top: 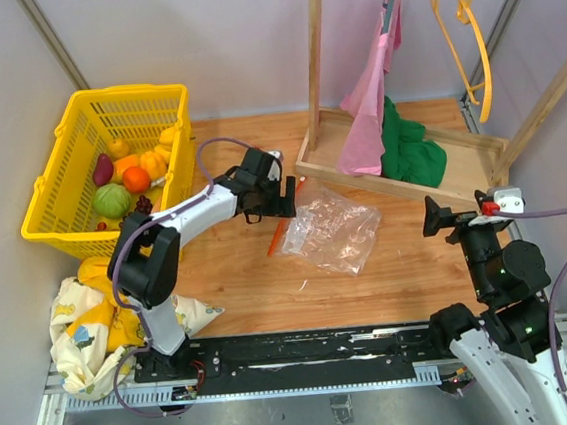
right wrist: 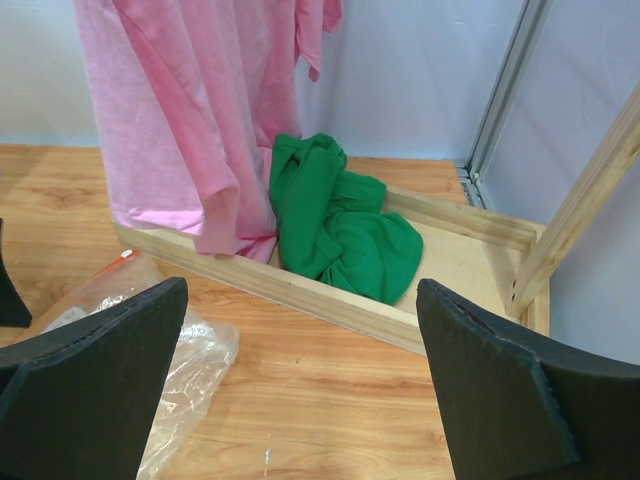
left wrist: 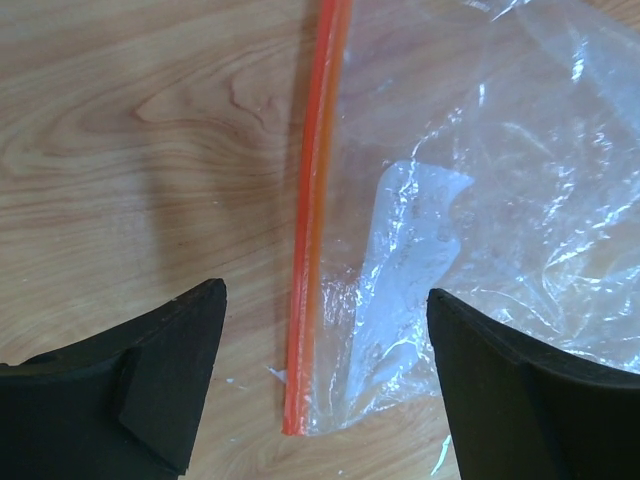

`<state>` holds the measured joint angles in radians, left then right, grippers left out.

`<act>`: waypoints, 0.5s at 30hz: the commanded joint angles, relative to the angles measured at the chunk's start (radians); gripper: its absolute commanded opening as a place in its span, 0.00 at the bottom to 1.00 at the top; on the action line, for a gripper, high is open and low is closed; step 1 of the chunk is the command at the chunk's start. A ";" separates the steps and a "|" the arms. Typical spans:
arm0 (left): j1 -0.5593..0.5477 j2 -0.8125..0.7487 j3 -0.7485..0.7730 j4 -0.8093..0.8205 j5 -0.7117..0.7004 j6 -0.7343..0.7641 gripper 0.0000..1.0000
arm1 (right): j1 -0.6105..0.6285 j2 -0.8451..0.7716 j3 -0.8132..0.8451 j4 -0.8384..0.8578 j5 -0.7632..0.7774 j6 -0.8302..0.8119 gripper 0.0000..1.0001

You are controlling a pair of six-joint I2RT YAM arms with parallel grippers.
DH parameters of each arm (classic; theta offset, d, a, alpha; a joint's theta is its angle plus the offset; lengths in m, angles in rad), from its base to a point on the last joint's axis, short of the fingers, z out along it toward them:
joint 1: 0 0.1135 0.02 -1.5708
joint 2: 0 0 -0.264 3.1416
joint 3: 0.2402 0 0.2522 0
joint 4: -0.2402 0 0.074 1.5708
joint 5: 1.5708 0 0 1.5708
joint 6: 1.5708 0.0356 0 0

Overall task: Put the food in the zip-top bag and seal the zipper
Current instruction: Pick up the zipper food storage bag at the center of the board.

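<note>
**Zip-top bag (top: pixel 330 230) flat mid-table, zipper (left wrist: pixel 310 240) under the left hand (left wrist: pixel 325 296)**

I see the left hand open, astride the zipper on the bag's left edge. Its wrist camera shows the strip's end there. The food (top: pixel 124 178) sits in the yellow basket (top: pixel 64 229), far left. The right hand (top: pixel 437 216) hovers open, with bare table (top: pixel 401 282) between it and the bag.

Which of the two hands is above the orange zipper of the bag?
The left hand, open, hovers over the zipper of the zip-top bag. The right hand, also open, is apart from the bag.
</note>
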<state>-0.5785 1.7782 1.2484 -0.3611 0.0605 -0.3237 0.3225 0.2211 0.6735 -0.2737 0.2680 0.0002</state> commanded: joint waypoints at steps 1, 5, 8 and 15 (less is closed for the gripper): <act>0.000 0.071 0.024 0.025 0.069 -0.013 0.85 | 0.007 -0.018 -0.011 0.028 -0.043 0.006 0.98; 0.016 0.121 0.020 0.044 0.129 -0.022 0.79 | 0.010 -0.015 -0.015 0.032 -0.049 0.006 0.98; 0.035 0.134 0.002 0.075 0.195 -0.033 0.73 | 0.009 -0.010 -0.017 0.033 -0.056 0.006 0.98; 0.048 0.139 -0.038 0.117 0.257 -0.053 0.53 | 0.014 0.003 -0.016 0.032 -0.072 0.010 0.98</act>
<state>-0.5354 1.9121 1.2354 -0.2882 0.2523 -0.3649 0.3229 0.2173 0.6624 -0.2684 0.2184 0.0002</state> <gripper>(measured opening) 0.567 0.984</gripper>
